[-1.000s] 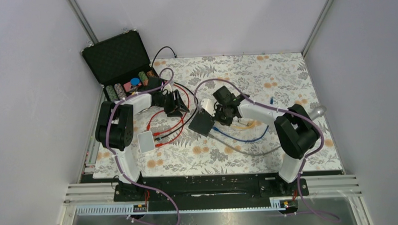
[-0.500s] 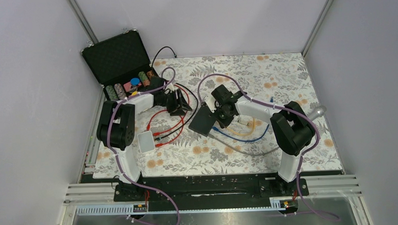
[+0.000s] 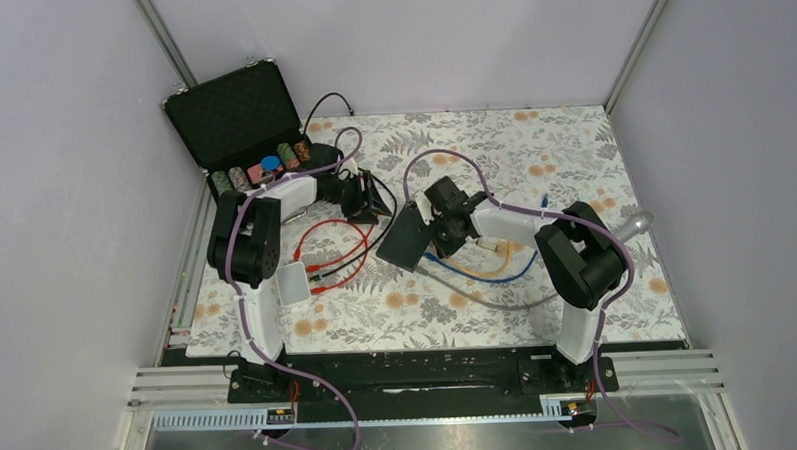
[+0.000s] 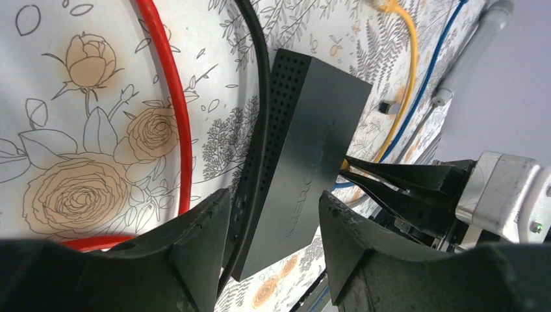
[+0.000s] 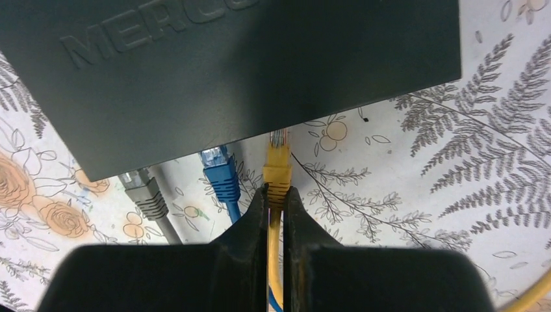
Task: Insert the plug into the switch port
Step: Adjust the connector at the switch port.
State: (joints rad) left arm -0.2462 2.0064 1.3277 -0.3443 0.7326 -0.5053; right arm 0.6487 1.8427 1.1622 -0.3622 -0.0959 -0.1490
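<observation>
The switch (image 5: 247, 71) lies just ahead of the right gripper (image 5: 276, 195), its ports hidden under the near edge. I'd keep the plug (image 5: 277, 170) square to that edge and push straight in. The left gripper (image 4: 273, 198) hangs half open, empty. The right fingers pinch the plug's tail. Its tip juts beyond them, right at the switch.

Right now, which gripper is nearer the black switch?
Right. The right gripper, shut on the yellow plug, sits at the port side of the switch, plug tip at its edge. The left gripper stands open off its far-left corner, not touching.
</observation>
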